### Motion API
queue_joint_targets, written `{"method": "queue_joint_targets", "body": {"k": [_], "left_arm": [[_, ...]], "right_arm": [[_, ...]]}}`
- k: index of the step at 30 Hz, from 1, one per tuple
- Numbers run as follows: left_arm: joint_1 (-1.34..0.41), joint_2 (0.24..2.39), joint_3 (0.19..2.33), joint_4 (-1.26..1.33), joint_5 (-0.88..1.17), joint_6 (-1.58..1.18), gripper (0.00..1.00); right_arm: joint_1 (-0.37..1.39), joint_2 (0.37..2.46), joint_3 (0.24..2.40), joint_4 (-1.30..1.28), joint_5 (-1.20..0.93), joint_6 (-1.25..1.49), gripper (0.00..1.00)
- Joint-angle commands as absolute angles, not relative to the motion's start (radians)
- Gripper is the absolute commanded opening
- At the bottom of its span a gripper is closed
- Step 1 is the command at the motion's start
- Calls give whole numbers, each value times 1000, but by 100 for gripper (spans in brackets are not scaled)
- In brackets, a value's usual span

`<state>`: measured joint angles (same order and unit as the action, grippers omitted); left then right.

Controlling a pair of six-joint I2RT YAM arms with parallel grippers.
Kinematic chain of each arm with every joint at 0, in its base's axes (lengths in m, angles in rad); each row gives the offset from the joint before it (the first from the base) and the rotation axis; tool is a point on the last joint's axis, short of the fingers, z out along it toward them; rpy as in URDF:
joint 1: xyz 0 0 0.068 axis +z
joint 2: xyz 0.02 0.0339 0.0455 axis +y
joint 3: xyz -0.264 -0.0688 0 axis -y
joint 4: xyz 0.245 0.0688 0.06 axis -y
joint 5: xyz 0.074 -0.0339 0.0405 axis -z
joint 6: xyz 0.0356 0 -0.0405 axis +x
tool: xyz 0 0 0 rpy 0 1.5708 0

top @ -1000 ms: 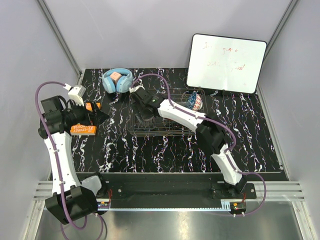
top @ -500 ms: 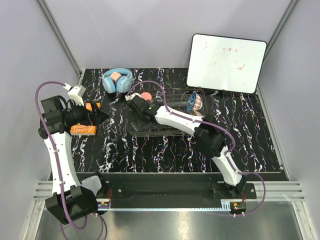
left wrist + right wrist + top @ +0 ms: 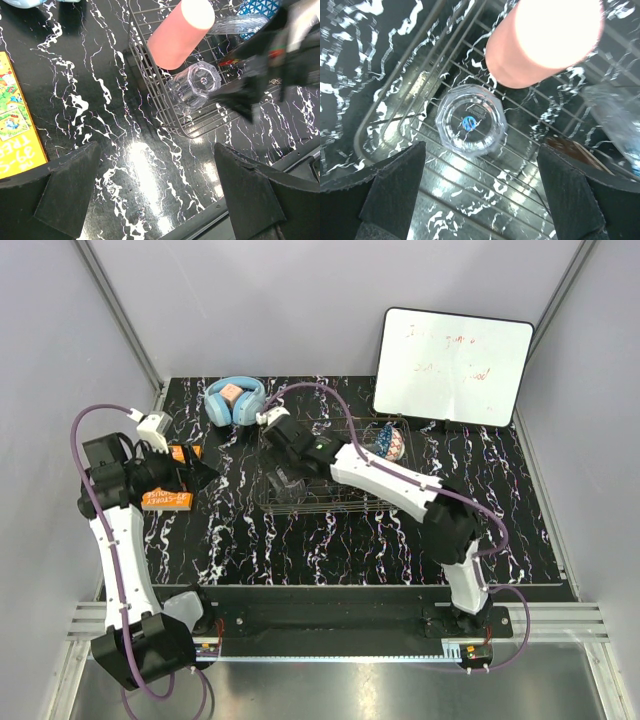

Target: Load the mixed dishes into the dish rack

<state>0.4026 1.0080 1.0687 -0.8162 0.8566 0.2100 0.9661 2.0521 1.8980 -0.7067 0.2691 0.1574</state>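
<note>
The dish rack [image 3: 345,502] is a dark wire grid at the table's middle. The clear glass tumbler [image 3: 470,122] stands in its left end, also in the left wrist view [image 3: 195,90] and faintly from above [image 3: 287,485]. The salmon-pink cup [image 3: 545,40] stands in the rack just behind the tumbler, also in the left wrist view [image 3: 180,32]. The blue patterned bowl [image 3: 390,445] sits at the rack's right end. My right gripper [image 3: 480,200] hangs open above the tumbler, holding nothing. My left gripper [image 3: 160,200] is open and empty over bare table left of the rack [image 3: 150,75].
Blue headphones [image 3: 235,400] lie at the back left. A whiteboard [image 3: 452,365] leans at the back right. A yellow-orange book [image 3: 15,120] lies on the table under my left arm. A clear object [image 3: 615,115] lies in the rack right of the cup.
My right gripper has shifted back over the rack's left end, and its arm now covers the pink cup in the top view. The left arm has not moved.
</note>
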Motion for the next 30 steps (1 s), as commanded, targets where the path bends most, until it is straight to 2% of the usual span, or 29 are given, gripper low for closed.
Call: {"method": "queue_joint_targets", "body": {"k": [1,5,9,14,19,23,30], "left_arm": [[408,968,1072,-784,870,229,99],[402,947,1062,-788,841,229,99],[344,917,1039,-792,799,227,99],[221,902,1031,-792,707,187,99],[117,873,1011,-790,618,169,99],[81,865,997,-788,603,160,99],[48,848,956,-778,575,135,99]], "right_arm": [[974,1922,1936,-759,319,127,100],[970,1765,1846,-759,449,150,100],[969,1613,1649,-759,547,213,100],[968,1401,1413,-759,568,324,100],[968,1211,1289,-759,568,406,100],[966,1138,1230,-767,568,426,100],[966,1144,1246,-816,557,439,100]]}}
